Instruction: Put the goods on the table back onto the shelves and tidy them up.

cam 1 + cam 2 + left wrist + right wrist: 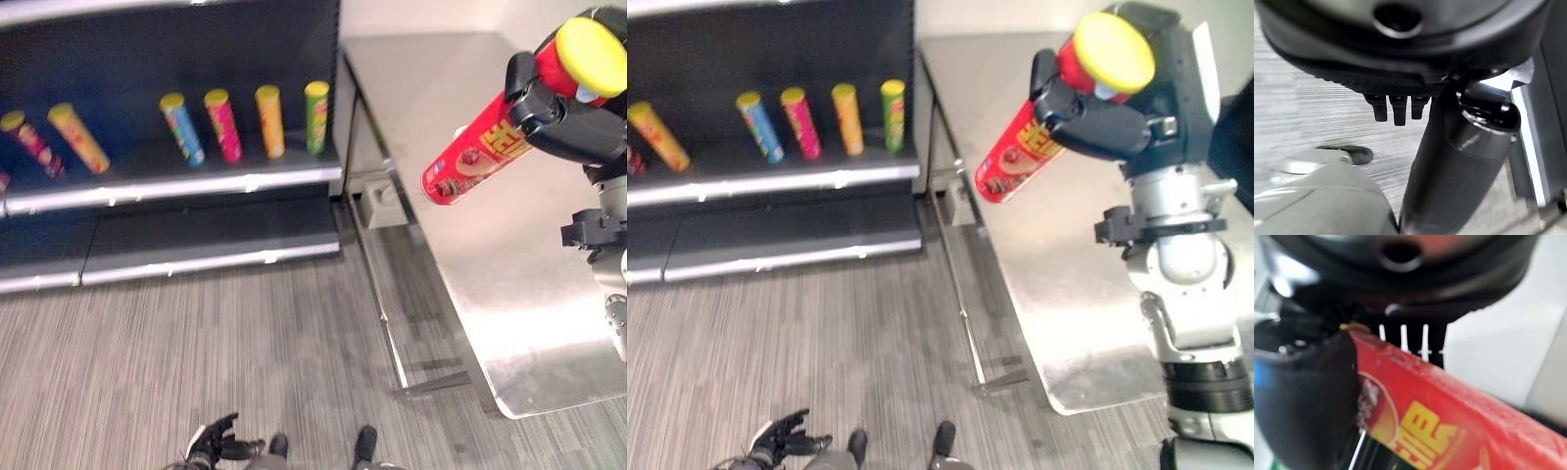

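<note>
My right hand (573, 122) is raised above the steel table (509, 294), shut on a red can (470, 157) with a yellow lid; the can tilts down toward the shelves. In the right wrist view the red can (1449, 421) lies across the palm under the curled fingers. Several yellow-lidded cans stand on the dark shelf (176, 181): green (316, 117), orange-yellow (270, 120), pink (223, 125), blue (182, 128), and further left orange (78, 137) and dark red (32, 143). My left hand (217, 441) hangs low over the floor, fingers (1396, 110) relaxed, holding nothing.
A lower shelf board (206, 255) runs under the cans. The table's metal legs (377, 294) stand on the grey striped floor between shelf and table. A small grey box (384, 204) sits under the table's far end.
</note>
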Available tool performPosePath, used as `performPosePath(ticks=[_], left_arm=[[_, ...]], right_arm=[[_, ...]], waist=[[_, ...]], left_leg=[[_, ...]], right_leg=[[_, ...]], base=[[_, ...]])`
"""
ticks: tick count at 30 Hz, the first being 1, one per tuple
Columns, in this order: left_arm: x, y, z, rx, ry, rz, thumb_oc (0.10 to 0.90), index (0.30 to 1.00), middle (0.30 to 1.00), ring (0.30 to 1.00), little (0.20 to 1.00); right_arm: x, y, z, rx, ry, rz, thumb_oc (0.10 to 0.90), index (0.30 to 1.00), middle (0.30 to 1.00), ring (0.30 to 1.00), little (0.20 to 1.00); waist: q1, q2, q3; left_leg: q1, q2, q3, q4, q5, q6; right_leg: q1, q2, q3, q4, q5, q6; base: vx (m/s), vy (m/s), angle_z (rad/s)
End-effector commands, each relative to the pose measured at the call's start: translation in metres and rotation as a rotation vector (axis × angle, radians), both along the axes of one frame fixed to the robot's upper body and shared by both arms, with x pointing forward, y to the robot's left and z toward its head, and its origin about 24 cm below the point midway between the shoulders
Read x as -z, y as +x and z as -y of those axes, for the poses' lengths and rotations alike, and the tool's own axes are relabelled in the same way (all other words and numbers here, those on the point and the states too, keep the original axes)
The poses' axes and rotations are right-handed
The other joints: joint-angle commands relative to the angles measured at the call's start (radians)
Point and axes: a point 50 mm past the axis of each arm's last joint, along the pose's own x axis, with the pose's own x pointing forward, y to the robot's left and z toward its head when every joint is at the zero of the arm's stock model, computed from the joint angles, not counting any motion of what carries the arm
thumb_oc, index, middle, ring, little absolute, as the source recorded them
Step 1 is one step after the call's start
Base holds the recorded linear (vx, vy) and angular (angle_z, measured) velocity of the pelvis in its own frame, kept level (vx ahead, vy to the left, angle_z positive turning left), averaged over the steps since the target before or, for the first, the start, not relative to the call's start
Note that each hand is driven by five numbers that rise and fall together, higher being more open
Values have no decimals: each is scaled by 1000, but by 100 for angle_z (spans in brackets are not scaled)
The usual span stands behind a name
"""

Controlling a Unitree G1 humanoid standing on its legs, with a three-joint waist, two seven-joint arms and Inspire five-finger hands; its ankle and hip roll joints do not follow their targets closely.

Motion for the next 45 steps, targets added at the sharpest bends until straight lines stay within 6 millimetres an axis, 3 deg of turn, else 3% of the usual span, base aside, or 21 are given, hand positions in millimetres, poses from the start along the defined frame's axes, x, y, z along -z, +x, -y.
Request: performPosePath(ticks=[1, 2, 5, 7, 8, 9, 12, 13, 15, 17, 18, 19, 20, 23, 27, 32, 36, 39, 40, 42, 45], left_arm=[[0, -14, -16, 44, 90, -30, 800, 900, 900, 900, 900], [-1, -12, -16, 42, 98, -23, 800, 900, 900, 900, 900], [0, -12, -12, 50, 90, -21, 800, 900, 900, 900, 900], [-2, -8, -11, 100, 102, -15, 800, 900, 900, 900, 900], [-2, -8, -11, 101, 103, -15, 800, 900, 900, 900, 900], [-7, -3, -19, 118, 134, 1, 800, 900, 900, 900, 900], [-14, 1, -34, 93, 167, 21, 800, 900, 900, 900, 900], [-17, 3, -41, 81, 182, 25, 800, 900, 900, 900, 900], [-15, -7, -50, 31, 182, -6, 800, 900, 900, 900, 900], [-14, -9, -49, 18, 172, -10, 800, 900, 900, 900, 900], [-14, -8, -49, 18, 172, -9, 800, 900, 900, 900, 900], [-12, -8, -43, 2, 145, -5, 800, 900, 900, 900, 900], [-10, -9, -39, 8, 138, -10, 800, 900, 900, 900, 900], [-3, -16, -24, 14, 93, -27, 800, 900, 900, 900, 900], [-8, 0, -7, 28, 47, 45, 800, 900, 900, 900, 900], [-7, -7, -16, -5, 88, 25, 800, 900, 900, 900, 900], [-7, -9, -19, 1, 110, 19, 800, 900, 900, 900, 900], [-5, -11, -18, 44, 134, -7, 800, 900, 900, 900, 900], [-7, -10, -24, 75, 163, -14, 800, 900, 900, 900, 900], [-10, -8, -31, 88, 197, -9, 800, 900, 900, 900, 900], [-15, -6, -42, 80, 226, -8, 800, 900, 900, 900, 900]], right_arm=[[-54, -32, -5, -28, -11, 324, 400, 300, 300, 300, 300], [-49, -32, 0, 20, -16, 306, 400, 300, 300, 300, 300], [-39, -32, 5, 61, -17, 275, 400, 300, 300, 300, 300], [-28, -33, 9, 127, -41, 240, 400, 300, 300, 300, 300], [-27, -33, 9, 127, -40, 240, 400, 300, 300, 300, 300], [-22, -27, 1, 120, -56, 216, 400, 300, 300, 300, 300], [-18, -21, -10, 67, -40, 212, 400, 300, 300, 300, 300], [-17, -20, -13, 55, -44, 204, 400, 300, 300, 300, 300], [-13, -17, -16, 39, -60, 184, 400, 300, 300, 300, 300], [-10, -17, -17, 45, -90, 162, 400, 300, 300, 300, 300], [-10, -17, -17, 45, -90, 162, 400, 300, 300, 300, 300], [-8, -17, -19, 47, -120, 153, 400, 300, 300, 300, 300], [-8, -18, -18, 53, -121, 156, 400, 300, 300, 300, 300], [-4, -16, -21, 62, -149, 138, 400, 300, 300, 300, 300], [-1, -20, -24, 124, -257, 144, 400, 300, 300, 300, 300], [15, -16, -30, 183, -290, 130, 400, 300, 300, 300, 300], [22, -16, -33, 194, -285, 116, 400, 300, 300, 300, 300], [28, -20, -33, 219, -303, 106, 400, 300, 300, 300, 300], [34, -19, -36, 206, -297, 87, 400, 300, 300, 300, 300], [34, -16, -42, 187, -295, 86, 400, 300, 300, 300, 300], [39, -12, -48, 169, -296, 69, 400, 300, 300, 300, 300]], waist=[[-16, -47, -77], [-24, -41, -87], [-27, -11, -114], [-32, -2, -140], [-31, -4, -140], [-23, -12, -126], [-3, -16, -112], [-8, -15, -102], [-7, -12, -82], [-18, -20, -66], [-18, -19, -67], [-26, -31, -51], [-29, -33, -51], [-32, -38, -61], [-36, -33, -12], [-20, -36, -40], [-19, 12, -69], [-27, 47, -102], [-25, 40, -106], [-24, 43, -99], [-29, 47, -79]], left_leg=[[21, 159, 47, -158, 119, -36], [16, 215, 87, -229, 160, -48], [17, 217, 97, -242, 141, -68], [30, 147, 101, -242, 107, -62], [30, 144, 101, -242, 107, -61], [42, 95, 120, -236, 77, -31], [43, 59, 164, -236, 66, 8], [42, 42, 172, -236, 67, 21], [58, -13, 171, -242, 67, 44], [66, -38, 156, -242, 62, 54], [62, -37, 156, -242, 66, 54], [64, -72, 133, -242, 64, 62], [68, -88, 119, -242, 59, 65], [85, -116, 87, -242, 43, 70], [-35, -91, 115, -22, 2, 50], [-101, 104, 104, -242, 136, 5], [-136, 159, 135, -242, 155, -36], [-102, 128, 154, -242, 181, -43], [-62, 68, 177, -242, 161, -11], [-28, 28, 205, -242, 133, 28], [15, -18, 240, -242, 95, 73]], right_leg=[[113, -77, 35, 14, -98, 137], [107, -104, 35, 14, -105, 154], [102, -131, 30, 14, -87, 176], [100, -228, 18, 14, -19, 213], [100, -230, 19, 14, -19, 214], [68, -293, 14, 43, 81, 227], [8, -316, 9, 125, 66, 202], [-9, -276, 36, 174, 34, 180], [-23, -77, 82, 194, -110, 117], [-47, 16, 119, 176, -126, 94], [-49, 17, 118, 174, -122, 93], [-78, 85, 186, 141, -109, 80], [-72, 101, 206, 113, -100, 70], [-17, 107, 222, 28, -62, 65], [29, 60, 157, 14, -74, 71], [34, -2, 149, 14, -148, 107], [76, -40, 149, 14, -175, 135], [120, -105, 141, 14, -160, 163], [132, -180, 138, 46, -111, 179], [94, -235, 139, 140, -56, 172], [3, -250, 164, 304, -17, 145]], base=[[69, 555, 52], [78, 502, 33], [81, 398, 4], [158, 579, -19], [65, 435, -11], [4, 280, 19], [-68, 421, -8], [-36, 336, -41], [24, 384, -15], [37, 96, 25], [59, 69, 25], [84, 61, 41], [179, 48, 50], [154, -47, 50], [67, 12, 71], [216, 236, 26], [275, 368, -8], [361, 493, -15], [370, 568, 31], [223, 519, 18], [122, 396, -30]])
